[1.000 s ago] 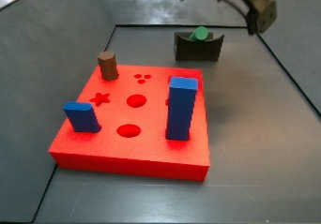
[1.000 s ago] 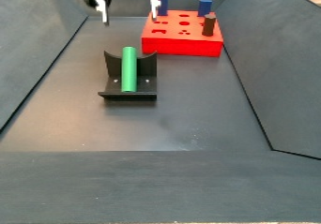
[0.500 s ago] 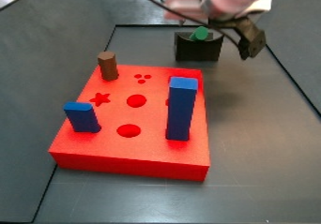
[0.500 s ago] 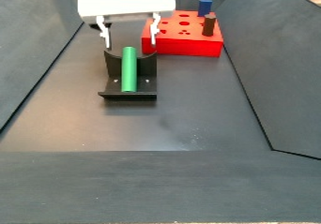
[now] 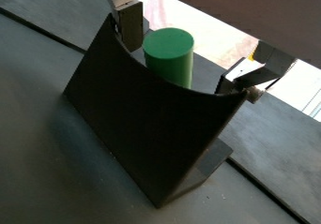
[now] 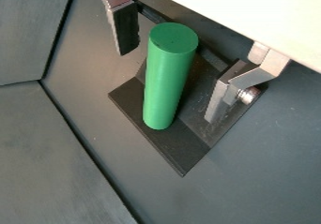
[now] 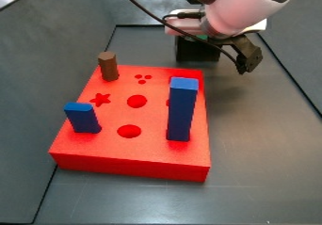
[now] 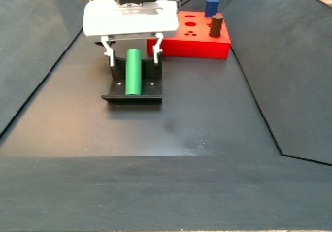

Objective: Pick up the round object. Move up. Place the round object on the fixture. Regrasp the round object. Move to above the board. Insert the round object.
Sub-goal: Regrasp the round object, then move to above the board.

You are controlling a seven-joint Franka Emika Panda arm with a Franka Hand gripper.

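Dark grey flooring walled by sloping panels carries everything, and at its centre the round object (image 8: pixel 132 71) lies in the notch of the fixture (image 8: pixel 134 93) — a side view shows its full green length, while in another side view the arm hides it but most of the fixture's panel shows. Both wrist views close in on the peg (image 6: pixel 166 76) with a silver finger (image 6: pixel 122 23) on each side, apart from it, so the gripper (image 8: pixel 130 51) is spread, straddling the peg's far end. Beyond stands the board (image 7: pixel 132 115) with a tall blue block (image 7: pixel 183 108), a short blue block (image 7: pixel 83 117) and a brown peg (image 7: pixel 108 66). Compared with half a second ago, the gripper has dropped lower around the peg.
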